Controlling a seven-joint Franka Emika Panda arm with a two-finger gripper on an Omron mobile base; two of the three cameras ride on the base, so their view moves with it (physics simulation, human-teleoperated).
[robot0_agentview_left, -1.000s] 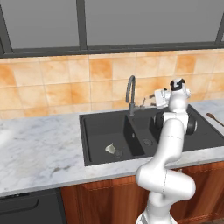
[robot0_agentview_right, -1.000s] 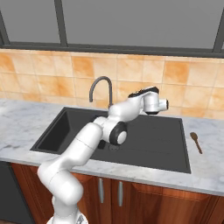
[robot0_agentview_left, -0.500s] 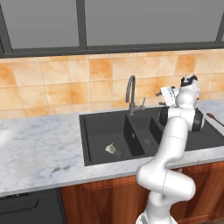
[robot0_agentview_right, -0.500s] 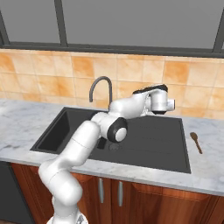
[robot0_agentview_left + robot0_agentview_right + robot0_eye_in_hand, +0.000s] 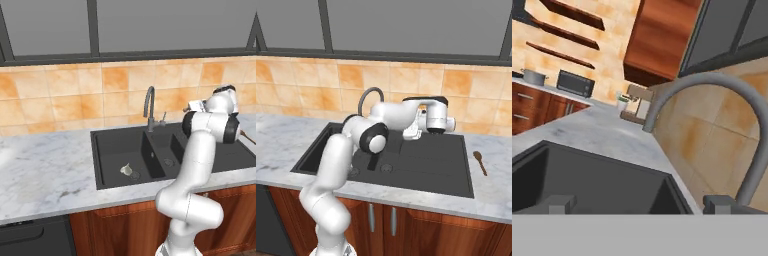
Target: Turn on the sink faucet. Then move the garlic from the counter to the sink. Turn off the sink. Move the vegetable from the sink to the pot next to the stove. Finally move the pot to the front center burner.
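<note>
Marble counter (image 5: pixel 45 175) fills your lower left, its black sink (image 5: pixel 107 162) mid-frame — the garlic (image 5: pixel 126 170) lies inside. Your gripper (image 5: pixel 415 131) hangs with jaws spread, empty, right of the sink faucet (image 5: pixel 149 107).

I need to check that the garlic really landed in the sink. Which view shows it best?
The left base view: the garlic lies in plain sight on the sink floor by the drain. In the right base view the arm covers that spot.

The arm's hand has swung farther right, away from the sink faucet (image 5: pixel 150 107).
</note>
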